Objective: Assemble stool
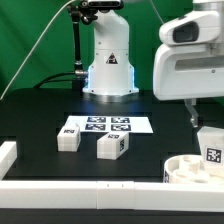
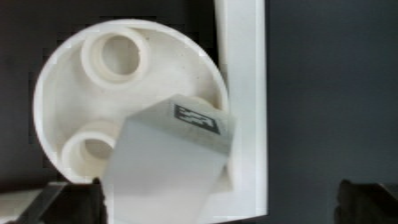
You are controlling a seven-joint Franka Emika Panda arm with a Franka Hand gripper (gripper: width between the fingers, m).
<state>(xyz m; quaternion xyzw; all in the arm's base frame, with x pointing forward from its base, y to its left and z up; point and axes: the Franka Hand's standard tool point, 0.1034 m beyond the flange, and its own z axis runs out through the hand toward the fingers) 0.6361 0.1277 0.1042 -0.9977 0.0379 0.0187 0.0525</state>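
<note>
Gripper (image 1: pixel 203 128) hangs w/ jaws spread wide, nothing pinched, over the round stool seat (image 1: pixel 190 170), which sits at approx 4 o'clock on the table against the white border rail (image 1: pixel 110 187); one leg (image 1: pixel 213 147) already stands in the seat. Two loose legs (image 1: pixel 68 135) and (image 1: pixel 111 145) lie near centre, just in front of the marker board (image 1: pixel 108 124). Legs look light, stiff, smooth plastic, prob. a bit slippery, so I'd grip a leg across its flat sides, mid-body.
</note>
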